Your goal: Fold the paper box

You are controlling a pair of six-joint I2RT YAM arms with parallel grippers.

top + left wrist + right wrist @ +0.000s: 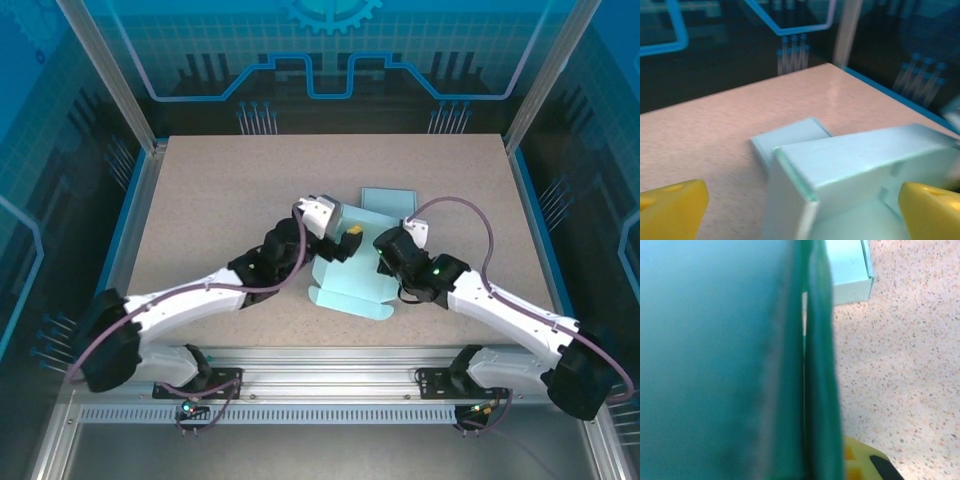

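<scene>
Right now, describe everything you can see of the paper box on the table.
The paper box is pale blue card, half-folded: walls raised, one flap at the near edge. It lies between the arms. The open left tool straddles a raised corner; the shut right tool pinches a doubled panel.

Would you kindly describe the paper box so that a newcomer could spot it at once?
Look at the speckled beige table. At its middle, between the left arm and the right arm, lies the paper box. It is pale blue card, partly folded, unlike the black and white arms.
</scene>
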